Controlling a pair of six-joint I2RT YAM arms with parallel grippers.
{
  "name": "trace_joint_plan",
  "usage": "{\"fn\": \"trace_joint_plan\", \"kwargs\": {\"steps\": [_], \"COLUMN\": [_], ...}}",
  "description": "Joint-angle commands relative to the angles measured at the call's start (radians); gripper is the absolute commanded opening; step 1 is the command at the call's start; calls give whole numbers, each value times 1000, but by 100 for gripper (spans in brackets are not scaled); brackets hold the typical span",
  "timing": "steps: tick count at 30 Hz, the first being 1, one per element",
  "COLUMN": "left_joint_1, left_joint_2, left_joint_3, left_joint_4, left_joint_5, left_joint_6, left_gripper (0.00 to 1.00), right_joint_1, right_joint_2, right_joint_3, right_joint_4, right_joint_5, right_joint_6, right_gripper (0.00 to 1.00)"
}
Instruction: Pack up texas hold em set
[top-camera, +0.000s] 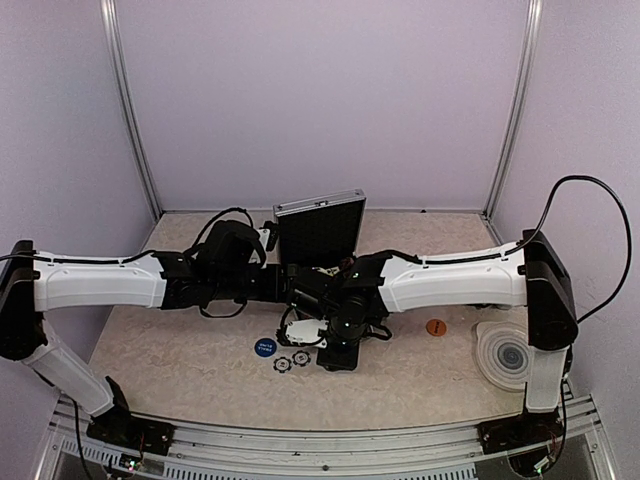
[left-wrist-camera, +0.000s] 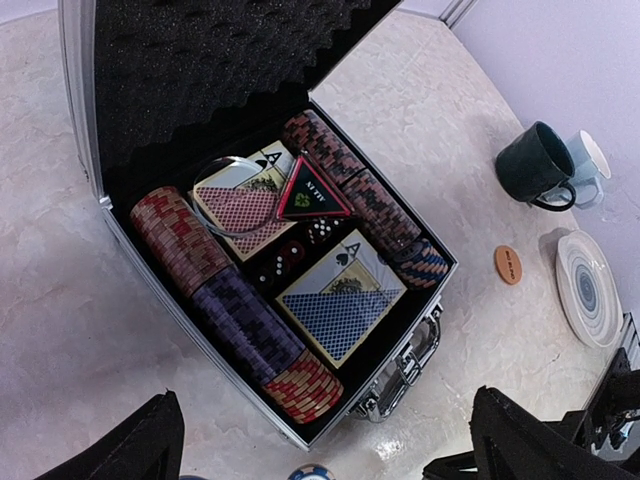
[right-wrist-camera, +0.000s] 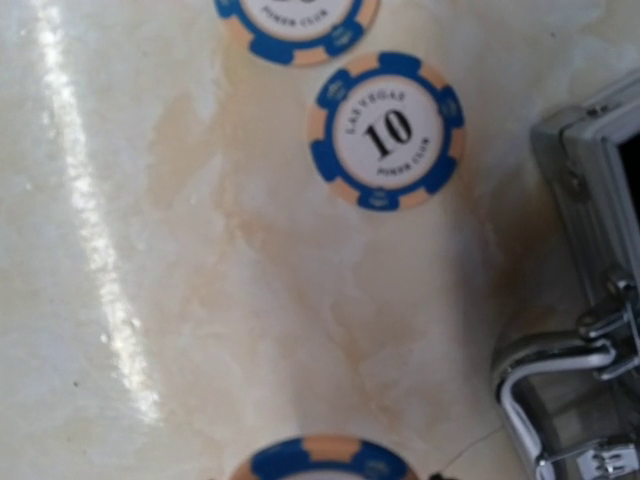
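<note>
The silver case (left-wrist-camera: 150, 275) lies open, its lid (top-camera: 320, 225) upright with black foam inside. It holds rows of red and dark chips (left-wrist-camera: 230, 305), a red deck (left-wrist-camera: 240, 205), a blue deck (left-wrist-camera: 342, 305), dice and a black triangle (left-wrist-camera: 310, 192). My left gripper (left-wrist-camera: 330, 450) hangs open above the case's front edge with nothing between its fingers. Two blue-and-cream chips (right-wrist-camera: 386, 130) lie on the table in front of the case. My right gripper (top-camera: 310, 333) hovers over them, shut on a third such chip (right-wrist-camera: 325, 462); its fingers barely show.
A blue round button (top-camera: 264, 346) lies left of the loose chips. An orange round button (top-camera: 436, 327) and a grey ringed coaster (top-camera: 505, 355) lie to the right. A dark mug (left-wrist-camera: 535, 165) and a pale-blue mug (left-wrist-camera: 588, 158) stand beyond the coaster.
</note>
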Motion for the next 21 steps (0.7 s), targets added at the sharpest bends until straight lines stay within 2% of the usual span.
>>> {"fn": "trace_joint_plan", "kwargs": {"steps": [1, 21], "left_joint_1": [-4, -3], "left_joint_2": [12, 6], "left_joint_3": [32, 28], "left_joint_4": [5, -22], "left_joint_5": [18, 27], "left_joint_6": [23, 29], "left_gripper": [99, 99], "right_joint_1": [-14, -32], "right_joint_2": [-40, -76], "right_joint_3": [-10, -23], "right_joint_4": [21, 11], "right_joint_5": [7, 28], "right_joint_6": [-3, 7], "right_gripper": [42, 42]}}
